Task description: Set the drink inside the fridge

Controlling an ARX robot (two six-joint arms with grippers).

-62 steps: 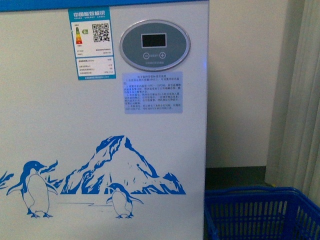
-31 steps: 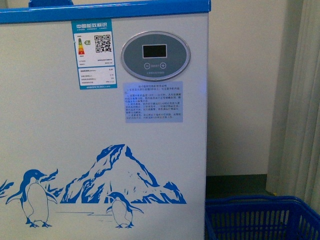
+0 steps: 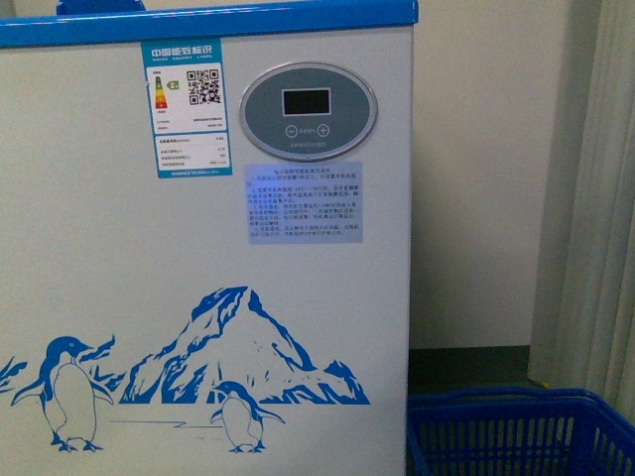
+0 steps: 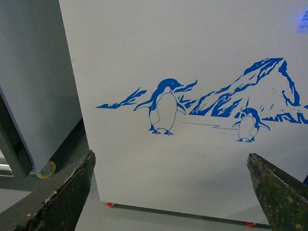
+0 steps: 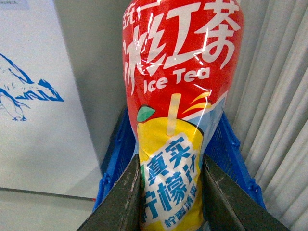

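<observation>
Backdrop: fridge (image 3: 198, 297) filling view.
Change: view rose earlier, now steady, blue rim (image 3: 198, 20) still showing.
Right gripper (image 5: 171, 166): clamping drink (image 5: 178, 96).
Left gripper (image 4: 171, 161): hanging spread, empty.
Meaning: probably near lid height.

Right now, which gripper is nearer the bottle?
Right. The right gripper has its fingers clamped on the bottle; the left gripper is open, empty, facing the fridge, no bottle in its view.

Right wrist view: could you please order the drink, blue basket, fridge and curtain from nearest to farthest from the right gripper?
1. drink, clamped between the fingers of the right gripper.
2. blue basket, directly behind the drink.
3. fridge on one side and curtain on the other, both beyond the basket; too close to call.
</observation>
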